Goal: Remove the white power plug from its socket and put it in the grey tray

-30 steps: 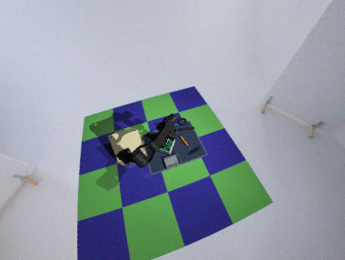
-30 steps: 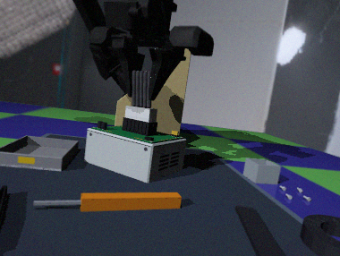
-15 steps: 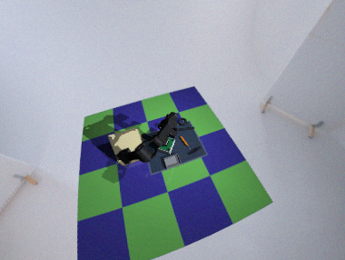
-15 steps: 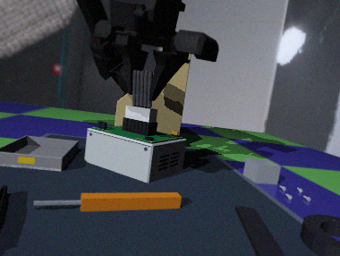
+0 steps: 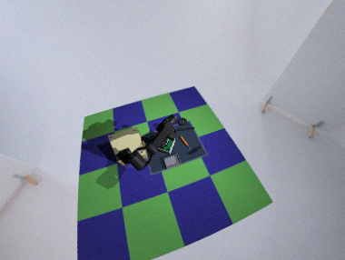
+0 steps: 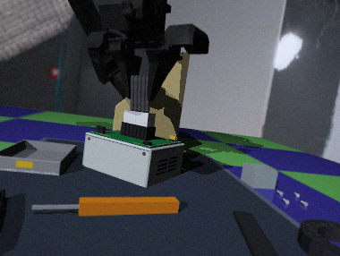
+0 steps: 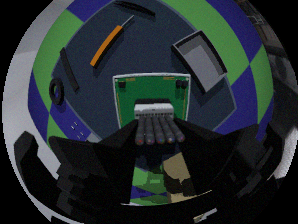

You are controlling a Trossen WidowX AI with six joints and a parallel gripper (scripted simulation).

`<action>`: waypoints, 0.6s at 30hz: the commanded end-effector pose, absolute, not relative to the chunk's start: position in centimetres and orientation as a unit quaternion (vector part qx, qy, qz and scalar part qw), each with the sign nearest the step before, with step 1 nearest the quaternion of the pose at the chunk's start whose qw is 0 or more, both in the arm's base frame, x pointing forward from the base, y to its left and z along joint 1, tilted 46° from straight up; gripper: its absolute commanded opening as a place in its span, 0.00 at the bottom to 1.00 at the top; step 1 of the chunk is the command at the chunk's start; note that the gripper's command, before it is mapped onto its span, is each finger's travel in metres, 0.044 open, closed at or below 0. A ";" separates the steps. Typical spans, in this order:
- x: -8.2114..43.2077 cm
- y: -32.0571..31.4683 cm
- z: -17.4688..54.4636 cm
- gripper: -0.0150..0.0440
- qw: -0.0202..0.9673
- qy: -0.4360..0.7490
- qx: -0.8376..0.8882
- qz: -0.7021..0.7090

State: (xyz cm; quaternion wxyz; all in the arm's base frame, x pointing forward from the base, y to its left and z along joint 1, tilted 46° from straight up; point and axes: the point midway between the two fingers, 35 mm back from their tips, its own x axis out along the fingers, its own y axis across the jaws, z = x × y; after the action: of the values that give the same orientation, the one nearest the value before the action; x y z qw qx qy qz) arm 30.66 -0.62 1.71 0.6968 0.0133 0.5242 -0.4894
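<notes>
The white plug (image 6: 139, 118) (image 7: 154, 110) stands in the black socket (image 6: 138, 132) on the green circuit board (image 6: 167, 142) (image 7: 130, 92) (image 5: 169, 145). Its grey cables (image 6: 140, 87) rise from its top. My gripper (image 6: 140, 96) (image 7: 156, 123) is shut on the plug's cables just above the white body. Any slight tilt or gap at the socket is too small to tell. The grey tray (image 5: 172, 162) (image 6: 45, 167) (image 7: 204, 62) is empty and lies beside the board's white box, on the left in the exterior view and at upper right in the wrist view.
An orange screwdriver (image 5: 184, 142) (image 6: 130, 206) (image 7: 107, 46) lies in front of the box in the exterior view. A dark flat bar (image 6: 255, 233) (image 7: 69, 69), a black ring (image 6: 319, 234) (image 7: 56, 91), a grey block (image 6: 259, 175) and several small screws lie on the opposite side from the tray.
</notes>
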 end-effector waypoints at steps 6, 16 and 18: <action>31.7 1.4 2.1 0.25 0.653 0.521 -0.046 -0.547; 30.8 1.0 3.0 0.25 0.694 0.524 -0.006 -0.494; 30.5 0.8 3.3 0.25 0.708 0.524 0.009 -0.474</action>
State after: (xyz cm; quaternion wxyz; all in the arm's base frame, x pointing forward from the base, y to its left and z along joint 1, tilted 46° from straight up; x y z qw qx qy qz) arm 30.96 -0.02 1.79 0.6812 -0.0138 0.5235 -0.5116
